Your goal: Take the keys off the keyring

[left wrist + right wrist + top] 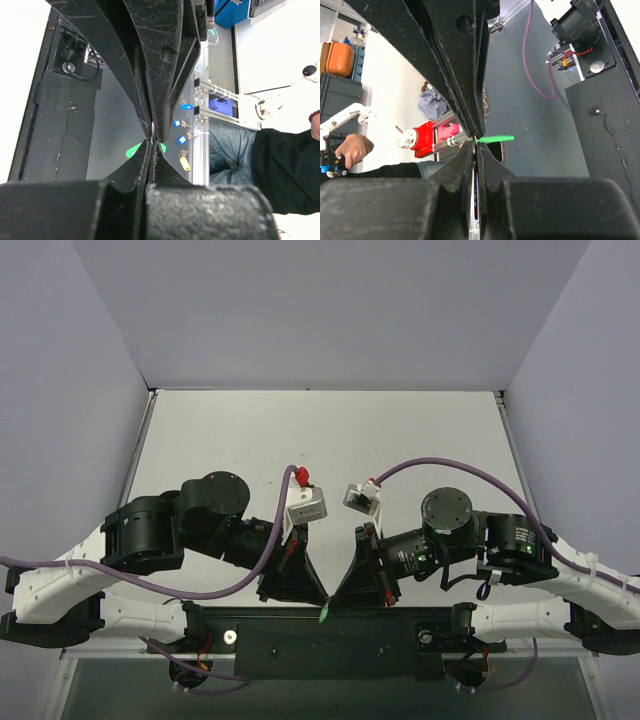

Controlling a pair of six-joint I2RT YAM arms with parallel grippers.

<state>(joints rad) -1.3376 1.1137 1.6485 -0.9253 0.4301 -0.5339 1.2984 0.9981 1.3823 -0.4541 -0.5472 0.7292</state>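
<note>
2 pincers meet tip to tip at the table's [320,440] near edge. Our left gripper [152,142] pinches the green keyring [133,150]. Our right gripper [476,142] is squeezed tight too, but we cannot see the key. We think it's release time: next, open the left gripper.

Both arms fold inward and meet at the 6 o'clock edge of the top view. The left arm [150,535] comes in from 8 o'clock, elbow raised, wrist bent so the left gripper [322,600] points toward 4 o'clock. The right arm [500,540] mirrors it from 4 o'clock, and the right gripper [335,600] points toward 8 o'clock. The two grippers stand tip to tip, touching. In the left wrist view, the left fingers [142,165] are pressed together on the keyring [133,150], with green showing either side. The right fingers [465,160] are also closed with only a slight gap; what they pinch cannot be told.
</note>
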